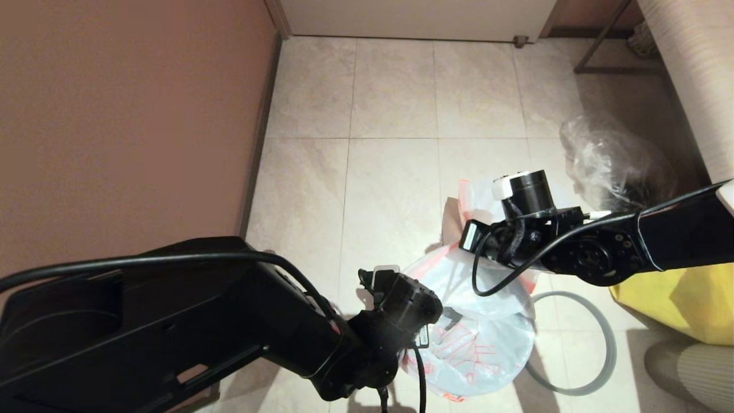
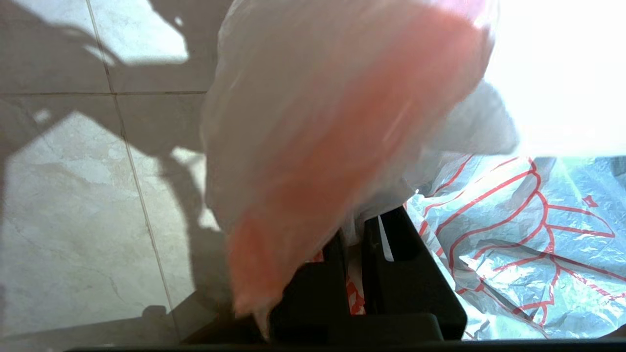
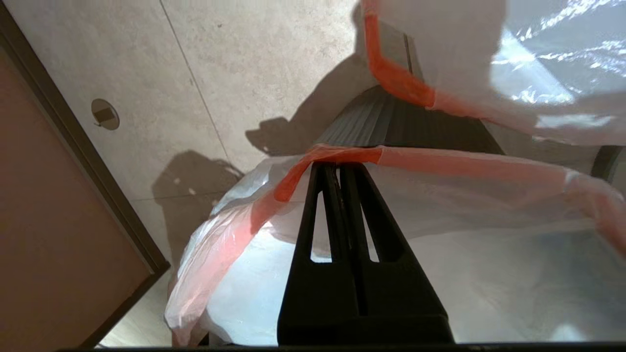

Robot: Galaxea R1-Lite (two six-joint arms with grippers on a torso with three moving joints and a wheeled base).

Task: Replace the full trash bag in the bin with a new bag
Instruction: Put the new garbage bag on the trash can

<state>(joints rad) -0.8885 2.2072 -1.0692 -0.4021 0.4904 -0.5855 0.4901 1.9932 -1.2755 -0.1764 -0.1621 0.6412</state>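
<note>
The new bag (image 1: 481,338) with its red leaf drawing is spread over the bin (image 3: 391,122) on the floor (image 1: 390,143). The left pincer (image 2: 359,230) is clamped on its near edge, the right pincer (image 3: 337,168) on its orange far edge. A grey ring (image 1: 602,344) lies beside it.

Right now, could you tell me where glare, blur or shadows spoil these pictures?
Left wrist view: glare whites out one corner, and the new bag has a blurred fold against the lens. Right wrist view: sharp; arm shadows on the tiles. Head view: hard shadows beside the grey rim ring.
</note>
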